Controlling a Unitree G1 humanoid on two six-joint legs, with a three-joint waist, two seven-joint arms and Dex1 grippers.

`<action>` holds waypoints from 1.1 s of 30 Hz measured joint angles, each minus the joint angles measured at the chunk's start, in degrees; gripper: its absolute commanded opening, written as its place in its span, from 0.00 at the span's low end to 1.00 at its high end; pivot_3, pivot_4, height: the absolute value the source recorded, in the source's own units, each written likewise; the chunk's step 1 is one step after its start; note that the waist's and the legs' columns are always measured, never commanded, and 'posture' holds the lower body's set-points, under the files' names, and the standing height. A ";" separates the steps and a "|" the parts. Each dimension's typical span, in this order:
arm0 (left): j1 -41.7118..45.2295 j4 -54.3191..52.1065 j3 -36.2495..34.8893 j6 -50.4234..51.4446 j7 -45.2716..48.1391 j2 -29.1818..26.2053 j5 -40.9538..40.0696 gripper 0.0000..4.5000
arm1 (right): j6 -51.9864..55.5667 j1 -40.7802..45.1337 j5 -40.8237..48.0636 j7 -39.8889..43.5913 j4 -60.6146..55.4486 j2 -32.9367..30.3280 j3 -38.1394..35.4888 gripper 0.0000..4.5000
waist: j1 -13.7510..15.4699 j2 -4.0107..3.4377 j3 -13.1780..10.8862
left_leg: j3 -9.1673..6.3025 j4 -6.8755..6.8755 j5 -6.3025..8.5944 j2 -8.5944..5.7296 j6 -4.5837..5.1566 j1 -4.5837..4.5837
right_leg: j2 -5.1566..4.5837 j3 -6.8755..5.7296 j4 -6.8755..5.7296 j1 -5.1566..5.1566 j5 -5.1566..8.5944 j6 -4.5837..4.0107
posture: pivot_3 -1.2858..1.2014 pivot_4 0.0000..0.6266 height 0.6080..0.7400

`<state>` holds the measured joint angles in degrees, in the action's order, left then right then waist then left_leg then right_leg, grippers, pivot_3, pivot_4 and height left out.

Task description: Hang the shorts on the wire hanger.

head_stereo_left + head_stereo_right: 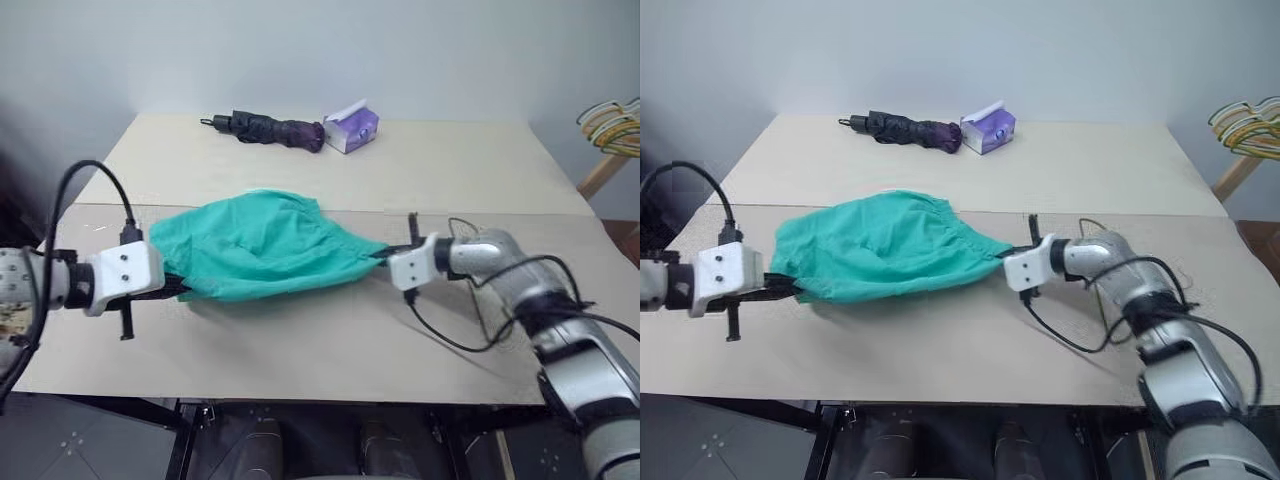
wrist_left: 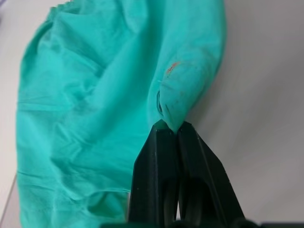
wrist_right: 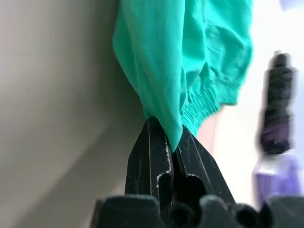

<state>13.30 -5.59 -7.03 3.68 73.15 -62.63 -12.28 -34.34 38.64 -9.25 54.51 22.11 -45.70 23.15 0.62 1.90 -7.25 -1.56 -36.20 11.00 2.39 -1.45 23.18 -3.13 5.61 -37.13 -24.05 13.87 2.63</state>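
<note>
Teal-green fabric shorts [image 1: 262, 247] with a gathered elastic waistband hung stretched between the two grippers, above the near half of a pale beige tabletop [image 1: 300, 350]. The cloth bulged upward in the middle and narrowed to a pulled point at each end.

At the robot's left, the left gripper [image 2: 176, 130] had its two black fingers [image 2: 152, 161] clenched together on a small pinch of the shorts; in the left wrist view a puckered tip of fabric with a faint reddish mark stood just above the fingertips. The white wrist block of that arm sat at the left edge of the cloth, with a black cable looping up behind it.

At the robot's right, the right gripper [image 3: 175, 142] was likewise clamped on the shorts, its fingers pressed tight around a fold next to the ruffled waistband, as the right wrist view showed. A thin black cable [image 1: 440, 335] drooped from this wrist onto the table.

Well apart from the shorts, near the far edge of the table, lay a folded dark purple-black umbrella [image 1: 265, 128], and just beside its end stood a small purple and white tissue packet [image 1: 351, 127]. Off the table at the far right, a bunch of yellow, green and white hangers [image 1: 612, 128] rested on a wooden stand.
</note>
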 measured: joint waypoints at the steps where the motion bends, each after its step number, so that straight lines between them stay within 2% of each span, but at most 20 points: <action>1: 2.25 1.38 1.92 -0.60 1.08 0.31 0.17 0.00 | 3.00 -3.28 4.39 3.71 -6.80 -3.58 -1.31 0.00 | -0.38 0.00 0.00 | 0.01 -0.02 0.00 0.00 0.00 0.03 | 0.00 0.02 0.00 -0.04 -0.01 0.00 | 0.52 0.12 1.00; 5: 4.98 4.33 4.48 -2.93 5.55 0.45 -0.38 0.00 | 11.45 -10.44 16.84 12.75 -22.70 -12.04 -5.07 0.00 | -2.84 0.00 0.00 | 0.10 -0.06 0.02 0.10 0.03 -0.07 | 0.03 0.05 -0.02 0.04 0.06 0.14 | 0.51 0.12 1.00; 8: 5.03 6.48 4.72 -5.13 12.18 -0.76 -2.88 0.00 | 19.30 -14.46 24.99 16.73 -31.42 -15.22 -7.68 0.00 | -4.03 0.00 0.01 | 0.14 -0.13 0.02 0.24 0.02 -0.12 | 0.14 0.05 -0.05 0.03 0.12 0.28 | 0.50 0.11 1.00; 12: 7.24 9.39 4.92 -7.17 15.36 0.09 -3.95 0.00 | 26.64 -11.28 28.59 17.98 -32.65 -11.93 -8.66 0.00 | -4.92 0.01 0.01 | 0.14 -0.44 0.01 0.37 0.02 -0.21 | 0.31 0.08 -0.07 0.15 -0.07 0.25 | 0.51 0.09 1.00; 15: 17.41 16.08 7.50 -7.69 15.21 3.78 -2.96 0.00 | 30.66 -0.39 28.48 18.86 -24.66 -5.39 -8.52 0.00 | -4.77 0.04 0.03 | 0.05 -0.68 -0.13 0.47 0.18 -0.06 | 0.52 0.12 0.05 0.15 -0.31 -0.03 | 0.51 0.07 1.00; 17: 22.77 20.39 8.88 -9.21 14.82 5.11 -0.87 0.00 | 30.74 4.20 27.20 18.69 -19.32 -2.77 -8.44 0.00 | -4.75 0.11 0.20 | 0.03 -0.67 -0.15 0.47 0.19 -0.07 | 0.53 0.12 0.05 0.19 -0.51 0.30 | 0.51 0.05 1.00; 18: 31.16 28.75 10.61 -9.99 11.52 8.32 2.81 0.00 | 29.73 11.52 22.75 15.43 -8.83 2.19 -7.84 0.00 | -4.65 0.16 0.33 | 0.02 -0.70 -0.16 0.46 0.17 -0.16 | 0.56 0.11 0.05 0.30 -0.53 0.35 | 0.52 0.03 1.00; 19: 34.38 30.49 10.95 -10.26 9.81 9.43 3.96 0.00 | 29.52 14.47 21.11 13.53 -5.64 3.74 -7.78 0.00 | -4.63 0.16 0.33 | -0.02 -0.63 -0.25 0.44 0.10 0.11 | 0.57 0.10 0.22 0.07 -0.67 0.38 | 0.52 0.02 1.00; 20: 40.23 36.48 12.42 -12.28 5.75 11.35 7.24 0.00 | 27.07 19.42 17.20 9.27 1.92 6.24 -6.81 0.00 | -4.65 0.19 0.36 | -0.04 -0.65 -0.31 0.44 0.02 0.18 | 0.56 0.11 0.15 -0.02 -0.76 0.36 | 0.52 0.01 1.00; 21: 48.49 45.00 14.11 -13.35 -1.39 14.38 12.12 0.00 | 25.63 27.07 11.75 1.80 13.22 10.05 -5.63 0.00 | -4.71 0.24 0.39 | -0.04 -0.68 -0.35 0.40 -0.04 0.23 | 0.54 0.11 0.11 -0.06 -0.96 0.10 | 0.52 0.00 1.00; 25: 67.75 63.82 18.16 -18.79 -23.64 18.94 23.91 0.00 | 19.17 44.32 -2.09 -24.29 37.20 15.06 -3.32 0.00 | -4.62 0.24 0.76 | -0.03 -0.15 -0.33 0.38 -0.46 0.63 | 0.43 0.11 0.10 -0.64 -0.97 0.11 | 0.53 0.00 1.00; 28: 77.07 74.67 20.64 -19.92 -44.32 20.97 31.48 0.00 | 18.55 50.66 -8.47 -44.05 47.79 16.33 -3.19 0.00 | -4.35 0.26 0.88 | 0.04 0.17 -0.41 0.31 -0.61 1.56 | 0.29 0.09 -0.06 -1.78 -0.96 0.09 | 0.53 0.00 1.00; 30: 82.50 78.15 21.61 -19.90 -56.14 23.69 34.82 0.00 | 17.81 53.48 -10.95 -54.62 50.53 18.32 -3.31 0.00 | -4.35 0.26 0.89 | 0.11 0.36 -0.79 0.09 -1.24 2.26 | 0.02 0.10 -0.18 -2.59 -0.97 0.11 | 0.53 0.00 1.00; 33: 87.98 80.16 22.47 -21.48 -69.62 24.22 38.45 0.00 | 13.49 55.75 -12.46 -65.24 51.72 18.44 -4.42 0.00 | -4.54 0.26 0.89 | 0.15 0.53 -0.80 -0.12 -1.26 2.39 | -0.19 0.10 -0.08 -2.74 -0.93 0.19 | 0.53 0.00 1.00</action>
<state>101.28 74.57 15.44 -17.80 3.53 -38.42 26.16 -20.85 94.39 -21.71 -10.74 73.84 -27.26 18.73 -3.92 2.16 -6.36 -1.41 -35.67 10.20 2.27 -2.70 25.57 -3.32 5.71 -37.21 -26.78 12.94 2.83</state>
